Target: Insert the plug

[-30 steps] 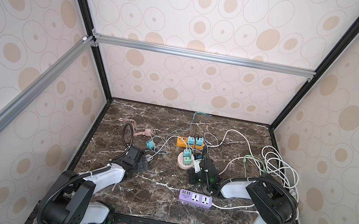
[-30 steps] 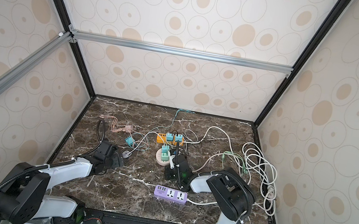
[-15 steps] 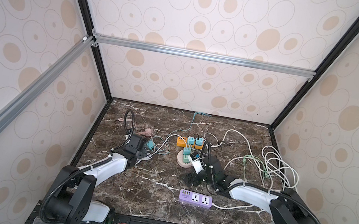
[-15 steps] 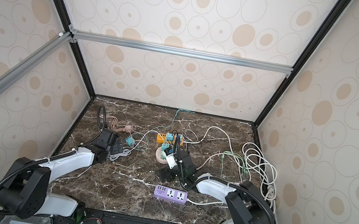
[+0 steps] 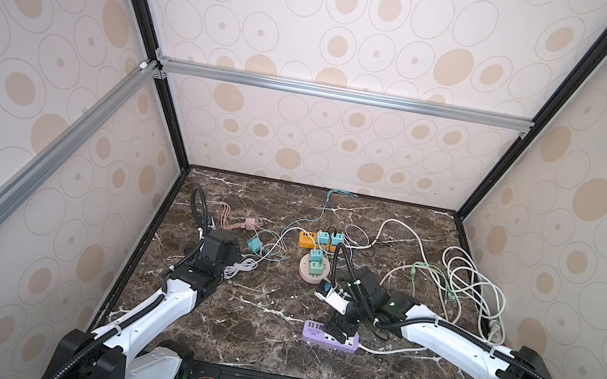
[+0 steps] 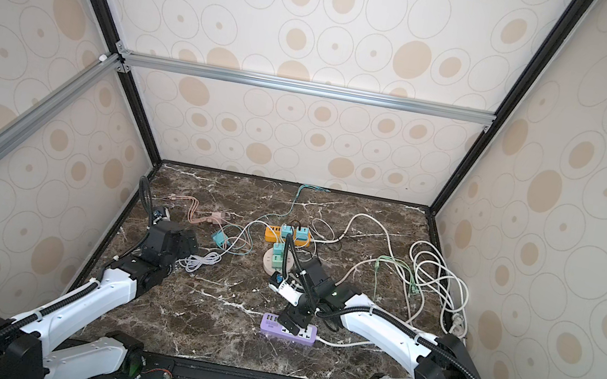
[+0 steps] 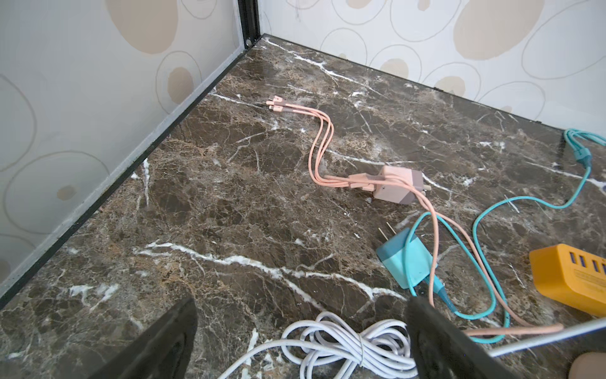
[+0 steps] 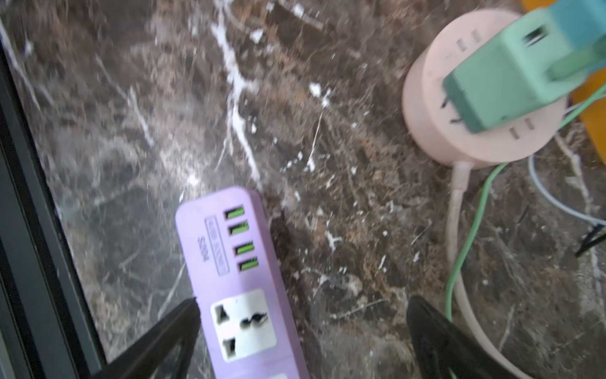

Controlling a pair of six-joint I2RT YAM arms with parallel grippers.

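Power strip (image 8: pixel 242 295), purple, lies nearest on the bench (image 5: pixel 245 340), its white socket (image 8: pixel 244 323) vacant. The right pincer (image 8: pixel 303 306) hovers over it, jaws wide apart and holding nothing, the arm stretched low and reaching inward. Farther back the left pincer (image 7: pixel 301 305), likewise spread and empty, hangs above a white cable coil (image 7: pixel 344 344). Just beyond lies the loose teal plug (image 7: pixel 406 259), prongs (image 7: pixel 385 231) bare. It is probably light, rigid, smooth plastic, best pinched across its sides, clear of its trailing cord (image 7: pixel 488 210).
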